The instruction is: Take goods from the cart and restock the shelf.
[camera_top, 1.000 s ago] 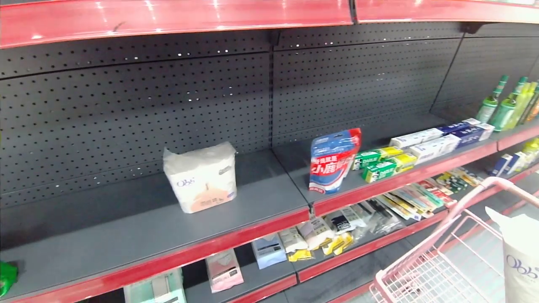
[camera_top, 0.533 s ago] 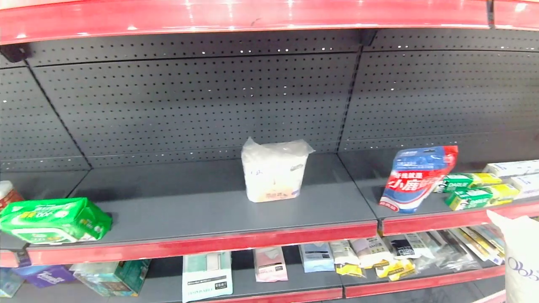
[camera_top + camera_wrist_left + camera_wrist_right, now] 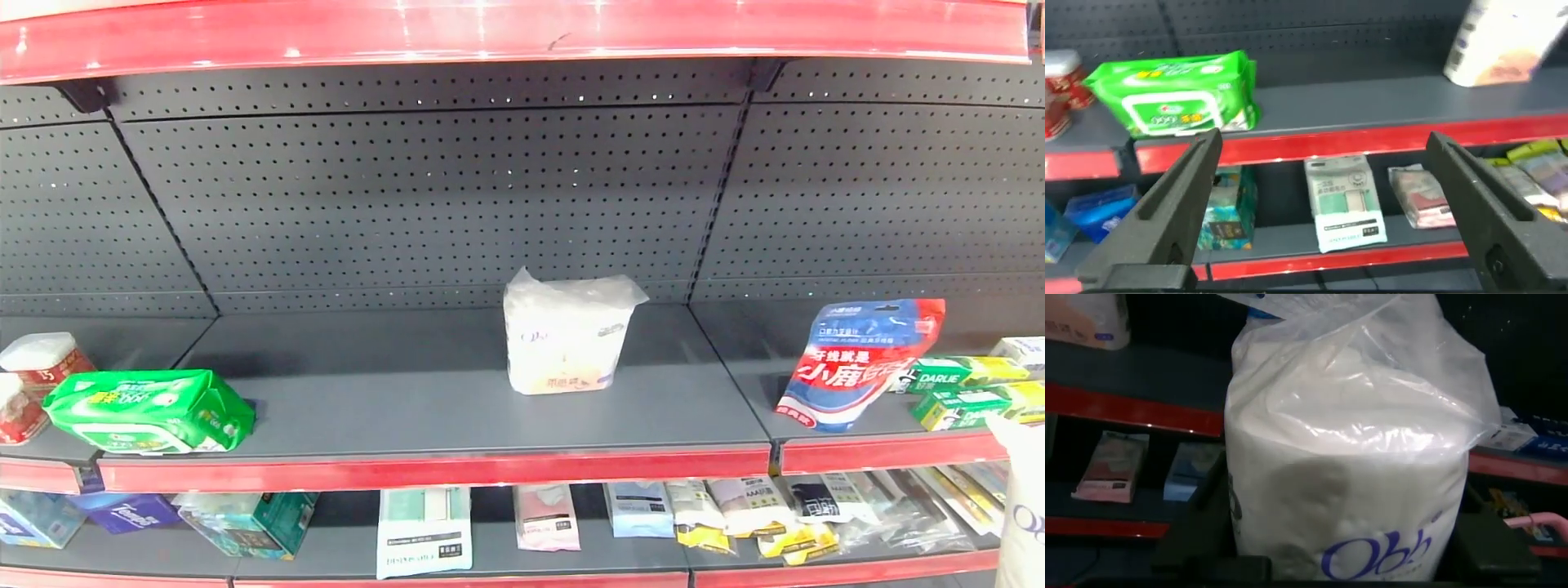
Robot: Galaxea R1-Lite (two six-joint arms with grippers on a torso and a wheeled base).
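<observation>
Swings round to the shelf, hugs a white pack in the right gripper, holds the left gripper wide, next needs a bare spot.

White pack: we see large blue lettering low on its front.
Shelf pack: we see small, faint blue lettering.
Pouch: we see bold white characters across a red band.
Green boxes: white lettering.

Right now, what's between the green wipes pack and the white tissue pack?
Nothing: the head view shows bare grey shelf from the green wipes pack to the white tissue pack.
</observation>
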